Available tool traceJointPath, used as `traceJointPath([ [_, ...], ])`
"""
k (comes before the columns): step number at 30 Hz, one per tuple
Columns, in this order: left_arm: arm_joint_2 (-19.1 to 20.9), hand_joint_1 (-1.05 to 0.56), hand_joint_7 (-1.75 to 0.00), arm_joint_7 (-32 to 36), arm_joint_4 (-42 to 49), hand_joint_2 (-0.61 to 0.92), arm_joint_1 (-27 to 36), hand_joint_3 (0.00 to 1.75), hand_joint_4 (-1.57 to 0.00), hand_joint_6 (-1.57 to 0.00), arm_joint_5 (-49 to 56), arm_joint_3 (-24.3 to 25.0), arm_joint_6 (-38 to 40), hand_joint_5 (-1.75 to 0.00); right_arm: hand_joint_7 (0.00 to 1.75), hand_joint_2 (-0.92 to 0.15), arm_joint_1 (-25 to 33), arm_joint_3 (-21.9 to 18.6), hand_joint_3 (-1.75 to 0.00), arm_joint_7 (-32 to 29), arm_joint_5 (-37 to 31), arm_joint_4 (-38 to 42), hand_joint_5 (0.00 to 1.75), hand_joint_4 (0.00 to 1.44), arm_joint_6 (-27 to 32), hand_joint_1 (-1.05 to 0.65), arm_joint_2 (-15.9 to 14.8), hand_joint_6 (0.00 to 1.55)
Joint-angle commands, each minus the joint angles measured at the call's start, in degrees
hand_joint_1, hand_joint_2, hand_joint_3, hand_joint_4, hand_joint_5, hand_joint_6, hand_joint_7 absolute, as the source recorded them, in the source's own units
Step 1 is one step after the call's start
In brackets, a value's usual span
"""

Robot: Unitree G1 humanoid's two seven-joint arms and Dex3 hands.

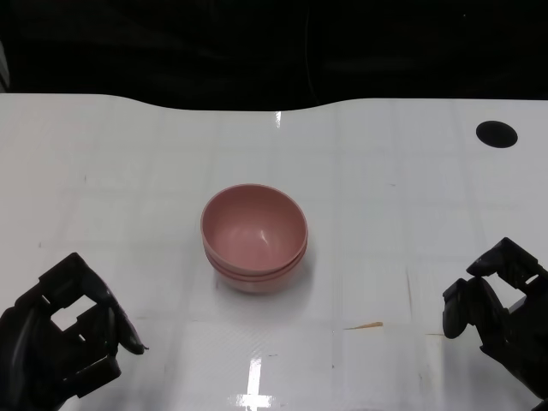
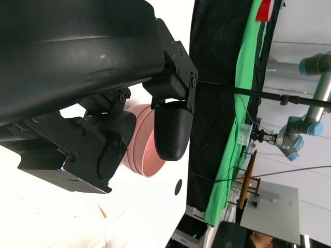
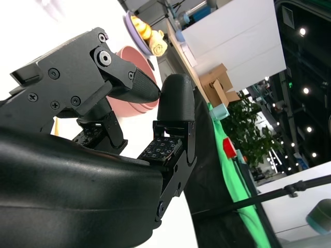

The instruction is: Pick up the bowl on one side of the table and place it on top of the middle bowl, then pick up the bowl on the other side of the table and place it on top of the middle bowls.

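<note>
A stack of matte pink bowls [image 1: 254, 237], nested with their rims showing as close bands, sits at the centre of the glossy white table [image 1: 411, 188]. The left hand [image 1: 73, 334] at 8 o'clock and the right hand [image 1: 501, 304] at 4 o'clock both hold nothing, fingers nearly closed. A black round spot [image 1: 497, 134] lies at 2 o'clock; beyond the far edge hangs a dark backdrop [image 1: 257, 43].

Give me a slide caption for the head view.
Pink bowls stacked mid-table, left hand and right hand empty at either side.
</note>
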Motion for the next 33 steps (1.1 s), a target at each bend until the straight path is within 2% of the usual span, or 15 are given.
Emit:
traceJointPath([
  [1,0.25,0.10,-1.75,0.60,-0.51,0.62,0.19,1.44,-0.82,-0.67,0.56,0.35,0.15,-1.75,1.38,-0.51,0.57,-0.58,-1.23,0.35,-0.76,-0.33,1.75,0.90,-1.41,-0.05,0.05,0.86],
  [8,0.36,0.10,-1.75,0.26,-0.46,0.61,0.44,1.44,-0.82,-0.67,1.44,0.30,-0.63,-1.75,1.42,-0.53,0.56,-0.86,-1.21,1.08,-1.60,0.96,1.75,0.89,-3.33,-0.05,0.63,0.82],
  [33,-0.31,0.11,-1.75,0.70,-0.58,0.62,0.53,1.42,-0.82,-0.66,1.01,0.76,-0.05,-1.75,1.44,-0.53,0.33,-0.95,-1.18,1.89,-2.42,2.65,1.75,0.89,-4.72,-0.05,0.72,0.81],
])
